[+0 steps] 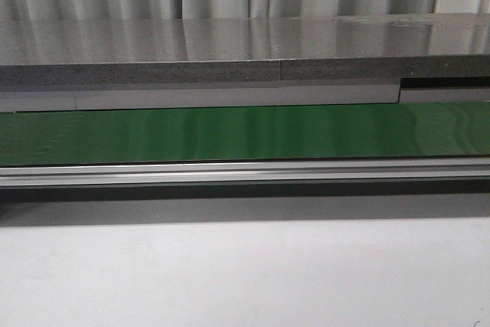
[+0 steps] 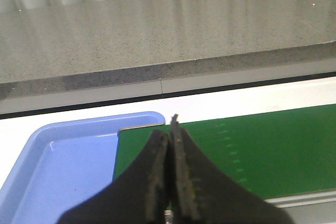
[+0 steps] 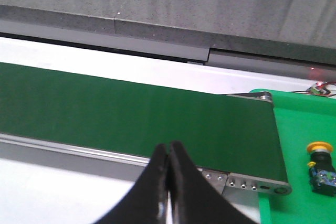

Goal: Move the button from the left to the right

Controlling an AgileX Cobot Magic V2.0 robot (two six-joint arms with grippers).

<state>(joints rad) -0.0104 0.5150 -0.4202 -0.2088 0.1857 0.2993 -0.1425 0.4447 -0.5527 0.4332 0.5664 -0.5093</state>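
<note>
While both hands, left hand [image 2: 169, 182] and right hand [image 3: 169, 187], hung clenched and empty over the green belt [image 1: 245, 134], the button [image 3: 321, 167] stood upright on a green tray [image 3: 299, 129] beyond the belt's end, apparently already delivered.

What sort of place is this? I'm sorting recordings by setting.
Probably an industrial or lab conveyor workstation: a green conveyor belt with an aluminium rail, a grey speckled counter behind it, a blue tray at one end and a push-button on a green tray at the other.
</note>
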